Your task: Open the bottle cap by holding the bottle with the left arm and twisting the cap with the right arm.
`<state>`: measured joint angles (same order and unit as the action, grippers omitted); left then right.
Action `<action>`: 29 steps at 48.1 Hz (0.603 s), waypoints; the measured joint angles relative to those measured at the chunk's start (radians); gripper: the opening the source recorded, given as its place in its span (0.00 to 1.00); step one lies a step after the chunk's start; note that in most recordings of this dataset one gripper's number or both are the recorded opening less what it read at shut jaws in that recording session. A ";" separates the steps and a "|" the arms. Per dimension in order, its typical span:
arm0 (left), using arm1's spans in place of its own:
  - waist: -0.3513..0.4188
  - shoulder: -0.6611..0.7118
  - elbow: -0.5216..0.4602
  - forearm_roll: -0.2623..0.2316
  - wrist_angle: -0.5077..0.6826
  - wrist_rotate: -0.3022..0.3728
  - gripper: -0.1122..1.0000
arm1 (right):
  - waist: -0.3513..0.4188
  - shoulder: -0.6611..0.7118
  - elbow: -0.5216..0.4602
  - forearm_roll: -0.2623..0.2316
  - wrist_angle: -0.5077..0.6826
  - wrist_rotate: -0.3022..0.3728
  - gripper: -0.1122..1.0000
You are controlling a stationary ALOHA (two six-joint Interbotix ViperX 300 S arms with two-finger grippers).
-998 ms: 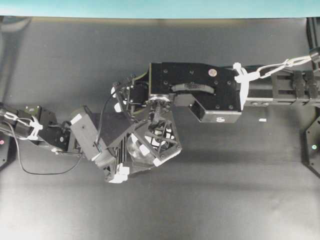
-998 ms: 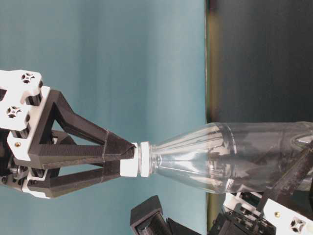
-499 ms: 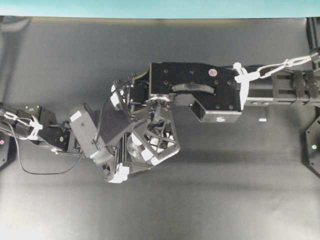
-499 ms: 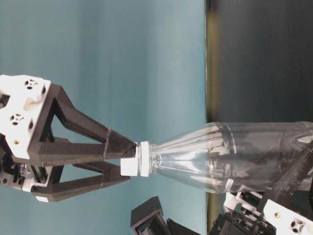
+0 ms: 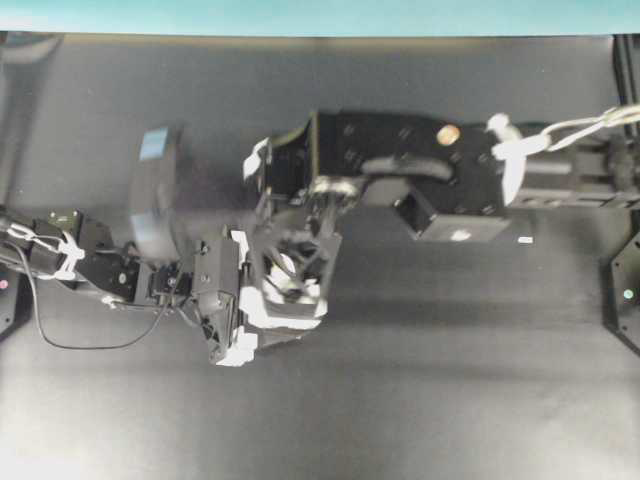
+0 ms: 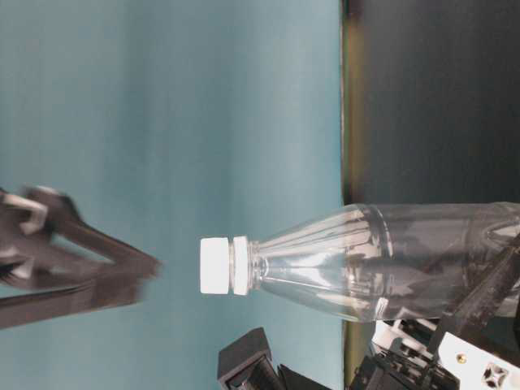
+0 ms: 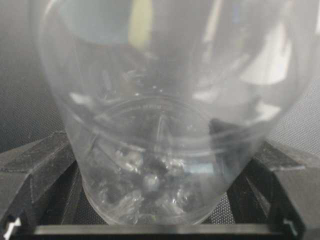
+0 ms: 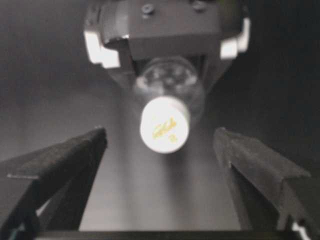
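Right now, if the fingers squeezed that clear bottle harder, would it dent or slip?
Probably dent: the bottle looks thin, clear and empty, so likely light and soft-walled. Its smooth, rounded body may slip or twist between the left fingers. The cap looks stiffer.

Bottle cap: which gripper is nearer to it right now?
Right. The right gripper hangs just above the bottle cap, jaws spread wide and clear of it. The left gripper is lower down, clamped around the base of the bottle.
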<state>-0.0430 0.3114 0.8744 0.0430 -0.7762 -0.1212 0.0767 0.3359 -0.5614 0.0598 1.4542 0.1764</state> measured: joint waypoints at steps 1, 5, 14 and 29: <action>-0.002 0.000 0.000 0.000 0.000 0.000 0.91 | 0.000 0.000 -0.012 0.000 0.012 0.035 0.85; 0.000 0.000 0.000 0.000 0.000 -0.002 0.91 | 0.000 0.015 -0.064 0.000 0.058 0.178 0.85; -0.002 0.000 0.000 0.000 0.000 -0.002 0.91 | -0.002 0.061 -0.146 0.002 0.144 0.451 0.85; -0.002 0.000 0.000 0.000 0.002 -0.003 0.91 | -0.002 0.112 -0.130 0.003 0.172 0.549 0.84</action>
<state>-0.0445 0.3114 0.8744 0.0430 -0.7747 -0.1243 0.0752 0.4479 -0.6918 0.0629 1.6260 0.7256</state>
